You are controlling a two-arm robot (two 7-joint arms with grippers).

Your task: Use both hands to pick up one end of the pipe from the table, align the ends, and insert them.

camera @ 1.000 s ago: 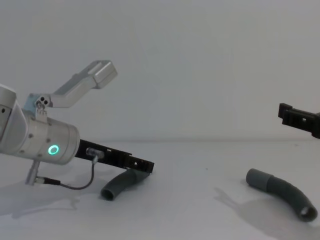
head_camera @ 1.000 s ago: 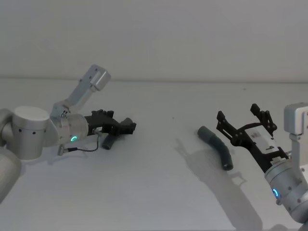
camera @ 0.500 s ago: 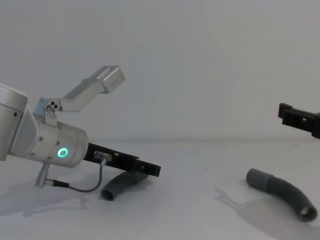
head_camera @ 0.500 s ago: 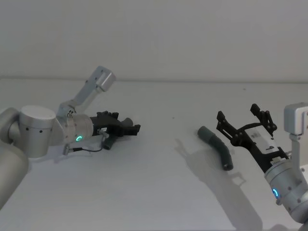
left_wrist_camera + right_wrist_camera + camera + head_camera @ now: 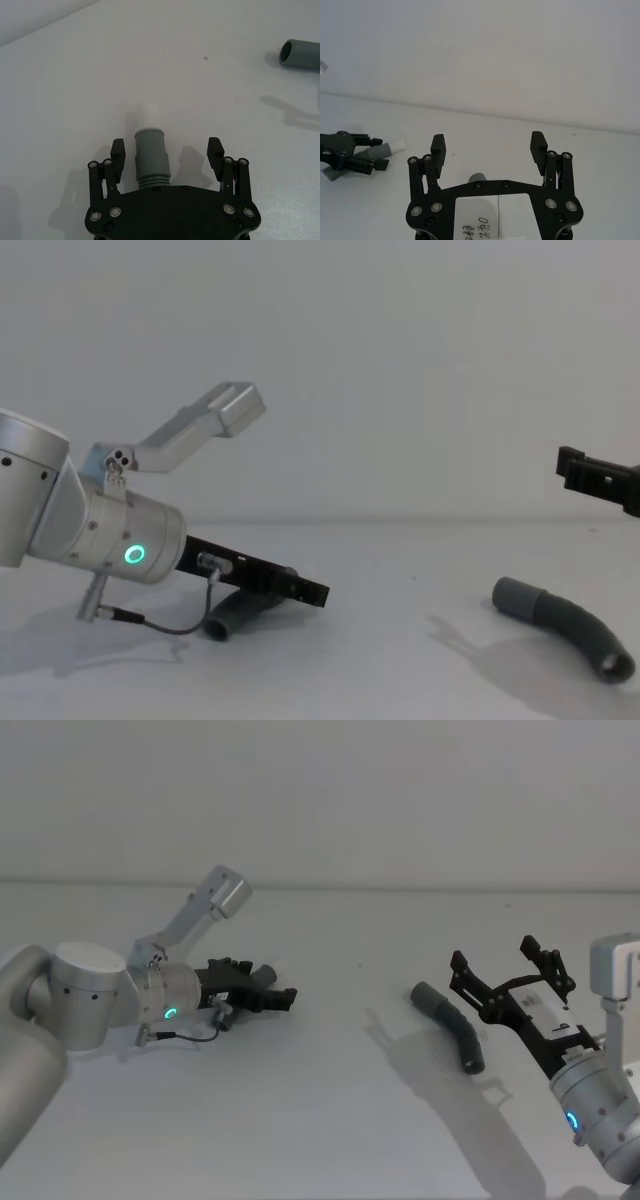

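Pipe [image 5: 230,617] ends in smooth grey cuff [image 5: 149,152], white-tipped.

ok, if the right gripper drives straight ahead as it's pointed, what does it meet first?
Probably the longer hose piece: its grey cuff lies between the right gripper's open jaws in the wrist view. The gripper hangs above the table, so it might pass over it; depth is unclear.

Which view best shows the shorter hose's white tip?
The left wrist view: the white tip juts out beyond the open left gripper. The right wrist view shows it small; head and chest show the gripper over it.
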